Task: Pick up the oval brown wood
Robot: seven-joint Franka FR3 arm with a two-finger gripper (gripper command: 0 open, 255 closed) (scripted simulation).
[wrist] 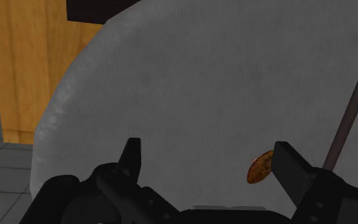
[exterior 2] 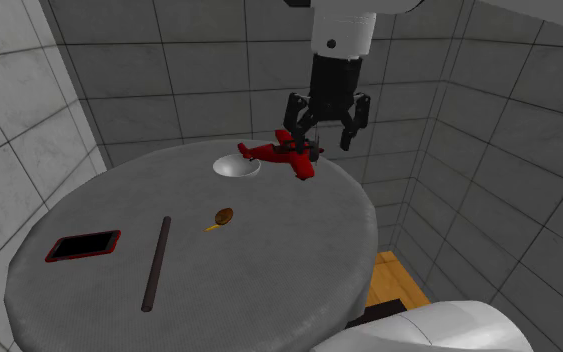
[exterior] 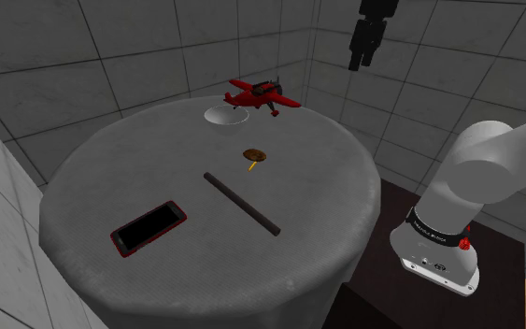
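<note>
The oval brown piece with a short yellow stem lies flat near the middle of the round grey table; it also shows in the second exterior view. My gripper hangs open and empty, high above the table; a red toy plane stands at the table's far side. In the shoulder view the gripper is at the top, well apart from the oval piece. In the wrist view the oval piece lies far below, just beside one finger, in the gap between the open fingers.
A white bowl sits next to the plane. A long dark rod lies near the oval piece, and a red-edged black phone lies further along. Tiled walls close in; a wood floor patch lies beyond the table edge.
</note>
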